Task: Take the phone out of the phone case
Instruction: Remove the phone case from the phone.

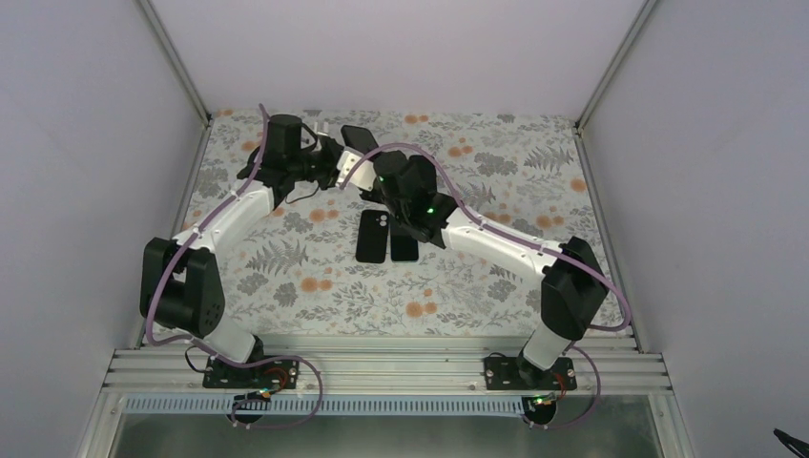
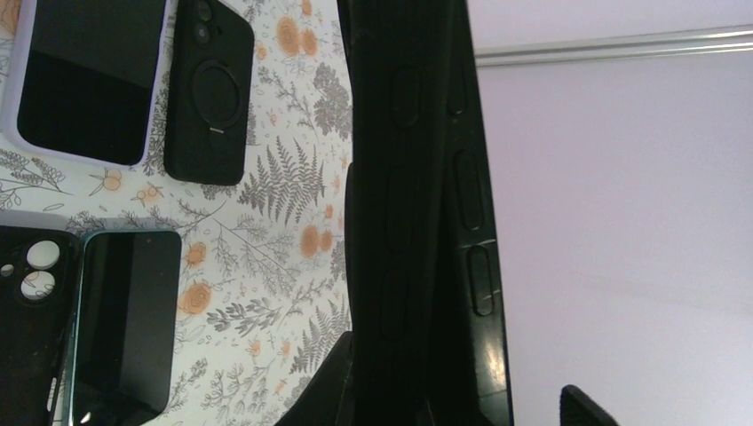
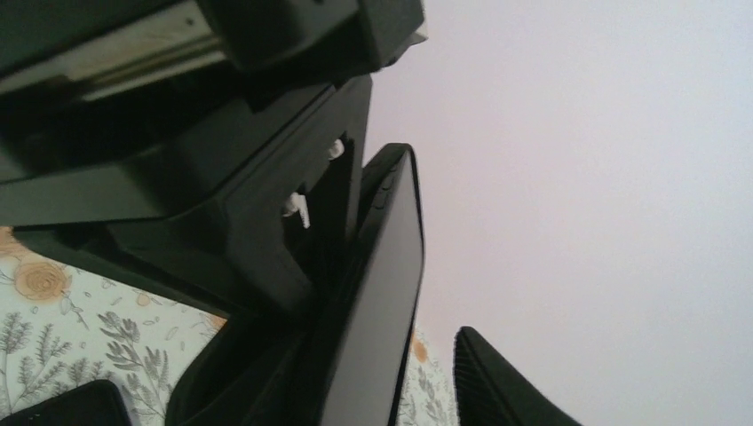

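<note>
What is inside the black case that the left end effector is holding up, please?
A phone: its glossy dark screen shows within the case rim. Its back is hidden behind the case and the left end effector.

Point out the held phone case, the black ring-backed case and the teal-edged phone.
phone case [image 2: 408, 204], left wrist view, side edge with buttons.
black ring-backed case [image 2: 213, 93], left wrist view, centre of its ring.
teal-edged phone [image 2: 124, 319], left wrist view, middle of its screen.

Three phones [image 2: 84, 80] screen-visible; two black cases [image 2: 210, 93] back-up; two arms [image 1: 238, 210].
</note>
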